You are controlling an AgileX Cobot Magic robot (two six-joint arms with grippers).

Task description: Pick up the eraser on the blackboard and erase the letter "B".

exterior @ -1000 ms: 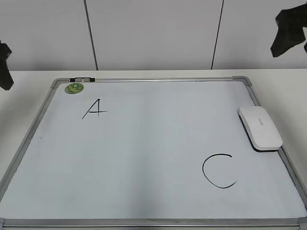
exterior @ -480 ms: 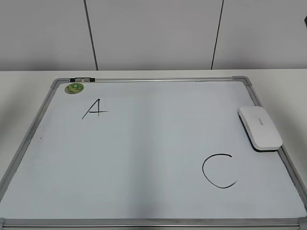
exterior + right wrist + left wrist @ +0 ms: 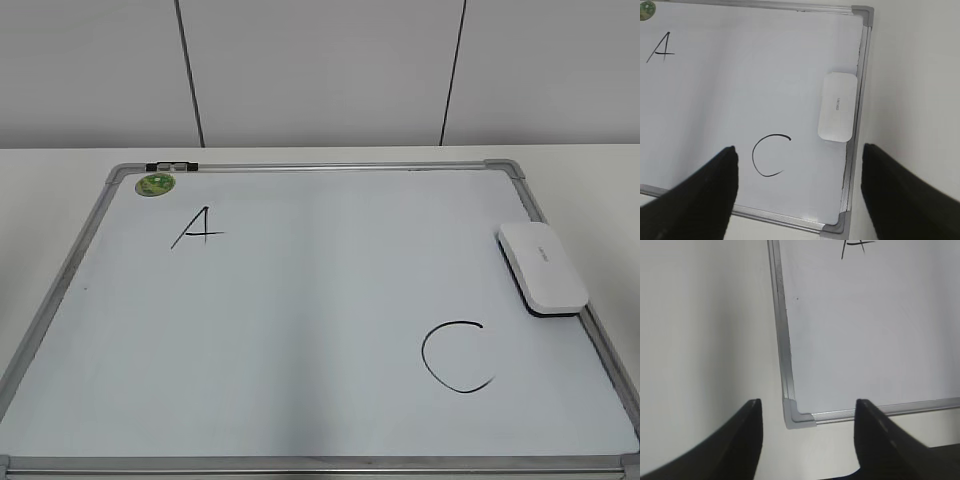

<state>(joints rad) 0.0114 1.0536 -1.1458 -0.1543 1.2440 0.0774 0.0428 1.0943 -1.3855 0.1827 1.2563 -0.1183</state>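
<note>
The white eraser (image 3: 543,267) lies on the right edge of the blackboard (image 3: 300,330), a white board with a silver frame; it also shows in the right wrist view (image 3: 837,106). No letter "B" shows anywhere on the board; only a black "A" (image 3: 198,228) and a larger black "C" (image 3: 455,357) are drawn. My right gripper (image 3: 798,152) is open and empty, high above the board's near right corner, below the eraser in its view. My left gripper (image 3: 807,407) is open and empty above the board's near left corner (image 3: 797,416). Neither gripper shows in the exterior view.
A round green sticker (image 3: 155,184) sits at the board's far left corner, next to a small black and silver clip (image 3: 171,166) on the frame. The board lies on a white table (image 3: 60,170) in front of a white panelled wall.
One second ago both dark grippers showed at the upper left and right edges of the exterior view; they have moved out of that view. The eraser and board have not moved.
</note>
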